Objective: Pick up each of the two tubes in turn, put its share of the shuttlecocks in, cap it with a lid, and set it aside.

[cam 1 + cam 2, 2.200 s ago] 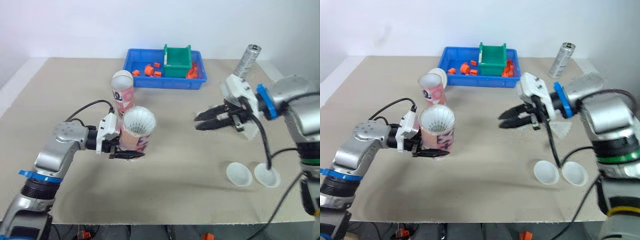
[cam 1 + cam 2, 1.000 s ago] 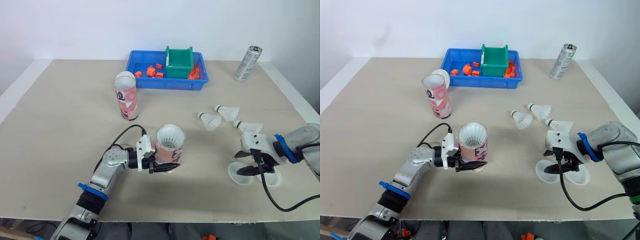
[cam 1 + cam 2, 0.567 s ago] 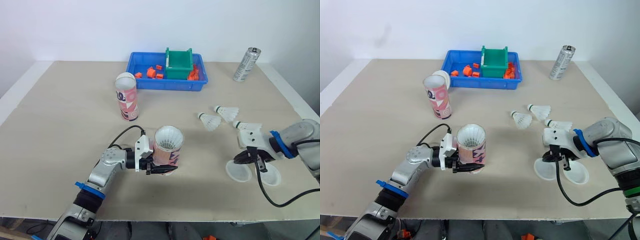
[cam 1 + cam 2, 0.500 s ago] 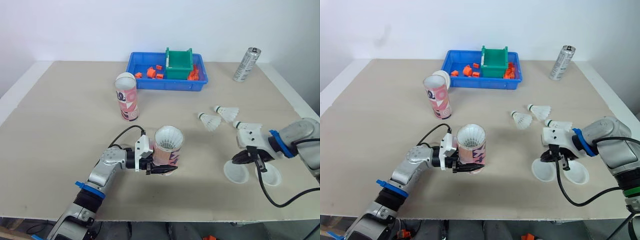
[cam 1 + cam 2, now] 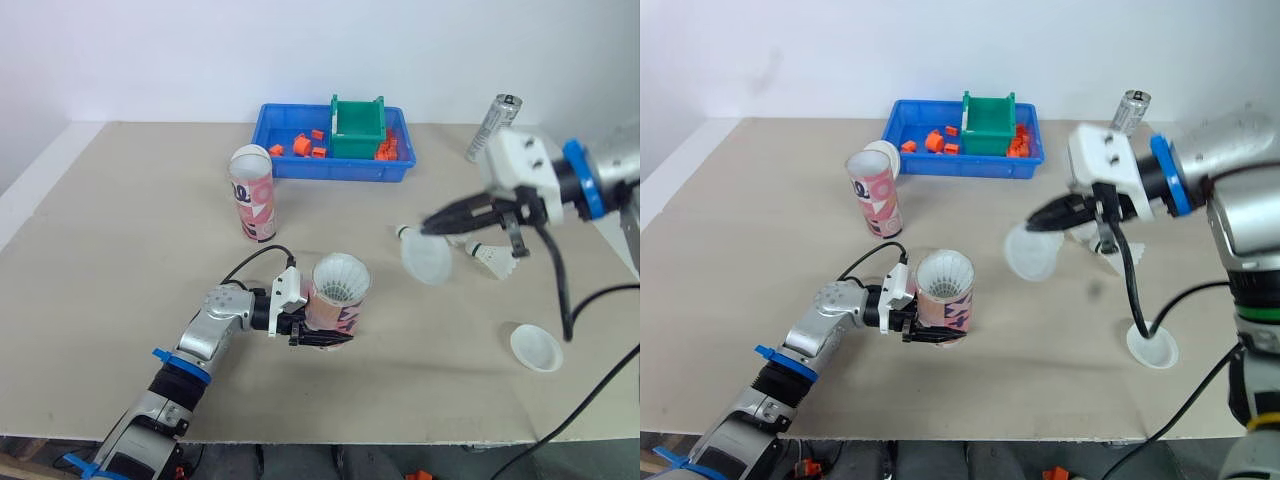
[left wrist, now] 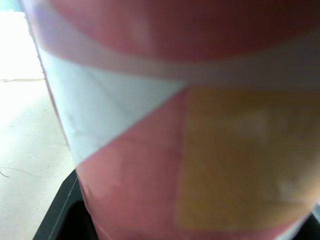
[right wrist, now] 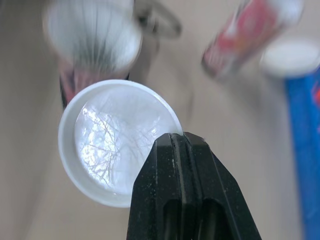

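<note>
Right gripper (image 7: 178, 142): both black fingers pressed together, pinching the rim of a white lid (image 7: 117, 140). The rest of the disc hangs free beyond the fingertips, tilted and up off the table (image 5: 120, 250). In the head views the lid (image 5: 427, 258) hangs between the near tube and the loose shuttlecocks, apart from both.

Over to the left gripper (image 5: 318, 338). Its fingers are clamped low around the near pink tube (image 5: 335, 305), one finger (image 6: 60, 220) showing dark against the wall by the base. The tube stands upright on the table, and the white feathers of a shuttlecock (image 5: 342, 278) show in its open mouth.

Just past the held lid, one loose shuttlecock (image 5: 490, 258) lies on the table, and the cork tip of another (image 5: 402, 232) peeks out behind the disc. A second lid (image 5: 536, 347) lies flat near the right front edge, well apart from everything else.

Further back, a second pink tube (image 5: 252, 200) stands upright. Behind it sits a blue tray (image 5: 340, 172) with a green bin (image 5: 358, 125) and small orange parts (image 5: 300, 146) inside. A silver can (image 5: 497, 118) stands at the far right.
</note>
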Action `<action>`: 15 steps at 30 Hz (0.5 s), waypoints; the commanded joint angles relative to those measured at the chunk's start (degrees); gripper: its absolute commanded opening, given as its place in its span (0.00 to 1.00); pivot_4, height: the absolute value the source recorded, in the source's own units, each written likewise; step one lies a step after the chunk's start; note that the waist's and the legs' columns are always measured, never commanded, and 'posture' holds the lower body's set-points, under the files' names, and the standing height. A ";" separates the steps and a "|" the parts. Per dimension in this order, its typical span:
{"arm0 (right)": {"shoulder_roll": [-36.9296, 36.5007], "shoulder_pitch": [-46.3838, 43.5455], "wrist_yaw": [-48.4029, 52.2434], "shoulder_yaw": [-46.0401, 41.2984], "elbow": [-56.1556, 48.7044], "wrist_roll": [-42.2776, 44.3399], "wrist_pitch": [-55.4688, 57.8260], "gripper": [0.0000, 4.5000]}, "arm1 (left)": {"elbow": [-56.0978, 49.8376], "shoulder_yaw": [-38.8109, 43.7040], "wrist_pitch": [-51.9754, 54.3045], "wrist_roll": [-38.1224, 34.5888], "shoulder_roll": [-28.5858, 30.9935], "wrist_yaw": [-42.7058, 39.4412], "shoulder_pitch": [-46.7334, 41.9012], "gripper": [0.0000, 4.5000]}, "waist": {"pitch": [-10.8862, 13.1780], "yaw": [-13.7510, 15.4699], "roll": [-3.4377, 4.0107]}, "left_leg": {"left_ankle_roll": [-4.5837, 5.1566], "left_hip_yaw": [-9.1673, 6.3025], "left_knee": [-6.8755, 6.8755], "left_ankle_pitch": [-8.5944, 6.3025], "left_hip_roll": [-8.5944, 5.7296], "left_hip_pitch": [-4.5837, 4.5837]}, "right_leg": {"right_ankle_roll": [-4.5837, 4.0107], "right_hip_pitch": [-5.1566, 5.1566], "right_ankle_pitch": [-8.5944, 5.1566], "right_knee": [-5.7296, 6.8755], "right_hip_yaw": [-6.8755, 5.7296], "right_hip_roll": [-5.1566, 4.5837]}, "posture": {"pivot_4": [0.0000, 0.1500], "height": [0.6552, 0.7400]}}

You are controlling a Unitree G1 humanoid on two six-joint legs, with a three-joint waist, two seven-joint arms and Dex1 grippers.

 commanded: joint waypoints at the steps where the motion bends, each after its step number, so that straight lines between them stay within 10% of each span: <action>1: 4.11 -5.83 2.66 4.97 -0.83 2.38 -0.92 0.03 | 3.56 -1.68 0.64 3.39 1.68 -0.52 -0.04 0.66 | -0.01 -0.04 -0.01 | 0.00 -0.02 0.00 0.00 0.00 0.01 | 0.00 0.03 -0.04 0.00 0.00 0.00 | 1.00 0.89; 15: 10.09 -13.06 2.66 16.37 -1.05 2.33 -10.44 0.03 | 3.70 -2.13 1.85 3.27 3.05 -1.56 -0.73 0.66 | -0.02 -0.16 -0.03 | 0.02 -0.09 -0.16 -0.01 0.01 -0.03 | -0.03 -0.02 -0.15 0.01 -0.03 0.04 | 1.00 0.89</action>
